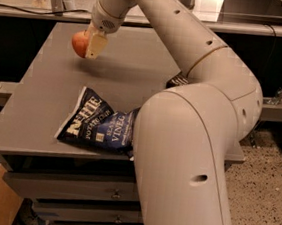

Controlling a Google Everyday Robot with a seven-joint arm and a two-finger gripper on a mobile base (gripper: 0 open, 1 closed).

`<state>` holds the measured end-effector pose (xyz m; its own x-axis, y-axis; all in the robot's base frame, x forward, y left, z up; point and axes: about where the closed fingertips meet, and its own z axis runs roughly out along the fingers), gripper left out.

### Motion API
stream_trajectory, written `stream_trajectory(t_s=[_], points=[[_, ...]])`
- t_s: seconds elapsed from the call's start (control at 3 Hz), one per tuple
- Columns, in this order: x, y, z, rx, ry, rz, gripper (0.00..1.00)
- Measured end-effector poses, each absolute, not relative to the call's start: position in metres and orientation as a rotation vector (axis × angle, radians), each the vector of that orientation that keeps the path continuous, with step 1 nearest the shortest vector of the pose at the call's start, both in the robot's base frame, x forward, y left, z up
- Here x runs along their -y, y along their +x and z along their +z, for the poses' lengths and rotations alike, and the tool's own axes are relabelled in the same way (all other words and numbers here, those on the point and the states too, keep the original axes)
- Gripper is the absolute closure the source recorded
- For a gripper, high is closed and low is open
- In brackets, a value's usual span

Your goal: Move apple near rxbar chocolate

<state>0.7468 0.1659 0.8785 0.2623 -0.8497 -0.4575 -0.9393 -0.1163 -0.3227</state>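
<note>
There, the gripper [89,47] grips the apple [79,43] above the table [37,98]; the rxbar chocolate [177,80] sits rightward in view, half-hidden behind the arm [203,50].

gripper [87,46] holding apple [79,42] over table [136,59] far left; open tabletop across to rxbar chocolate [178,80]; chip bag [97,122] at front, arm [187,154] over right

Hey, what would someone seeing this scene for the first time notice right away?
The big white robot arm fills the right foreground. Its gripper holds a red apple above the far left of the grey table. A dark blue chip bag lies near the front edge.
</note>
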Motion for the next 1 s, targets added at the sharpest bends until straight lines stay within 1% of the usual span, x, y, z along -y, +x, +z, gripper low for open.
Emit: stream_trajectory(t_s=[0.67, 1.0], points=[[-0.083, 0.74, 0.901, -1.731, -1.871, 0.138, 1.0], [-0.045, 0.721, 0.897, -1.802, -1.823, 0.128, 1.0]])
